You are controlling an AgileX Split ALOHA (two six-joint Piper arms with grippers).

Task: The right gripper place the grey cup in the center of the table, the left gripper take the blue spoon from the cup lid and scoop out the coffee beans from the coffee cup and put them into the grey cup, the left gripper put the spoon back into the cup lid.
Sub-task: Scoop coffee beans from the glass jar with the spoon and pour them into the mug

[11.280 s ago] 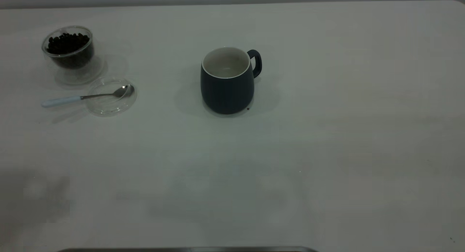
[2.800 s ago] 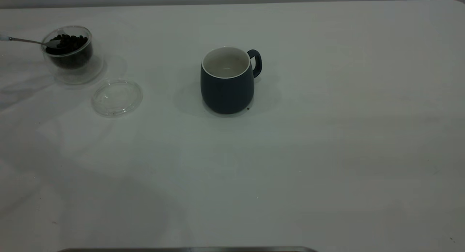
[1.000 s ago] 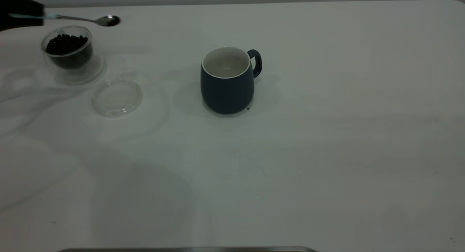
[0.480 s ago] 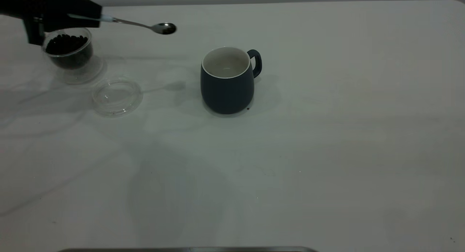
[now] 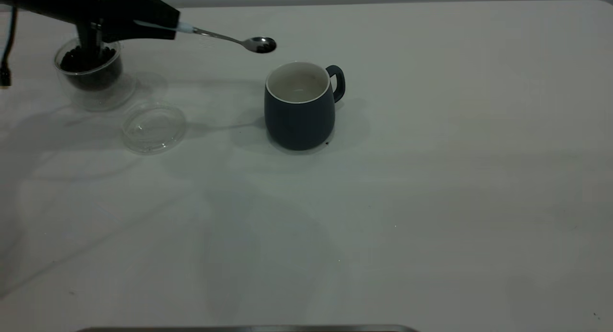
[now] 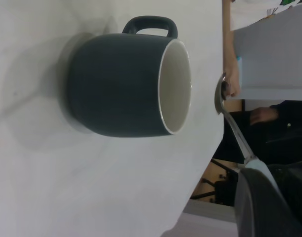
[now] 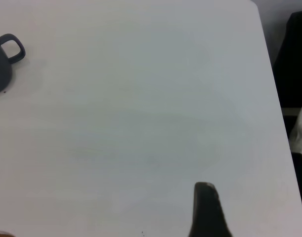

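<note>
The grey cup stands upright mid-table, empty, handle to the right; it also shows in the left wrist view. My left gripper is shut on the pale handle of the blue spoon and holds it in the air. The spoon's bowl carries a few dark coffee beans and hovers just left of and above the cup's rim. The coffee cup with coffee beans stands far left, partly behind my arm. The cup lid lies bare in front of it. My right gripper's finger hangs over bare table to the right.
The white table stretches wide to the right and front of the grey cup. A tiny dark speck lies at the cup's base. A dark strip runs along the front edge.
My left gripper has carried the spoon to the right, from over the coffee cup to just short of the grey cup. The cups and lid have not moved.
</note>
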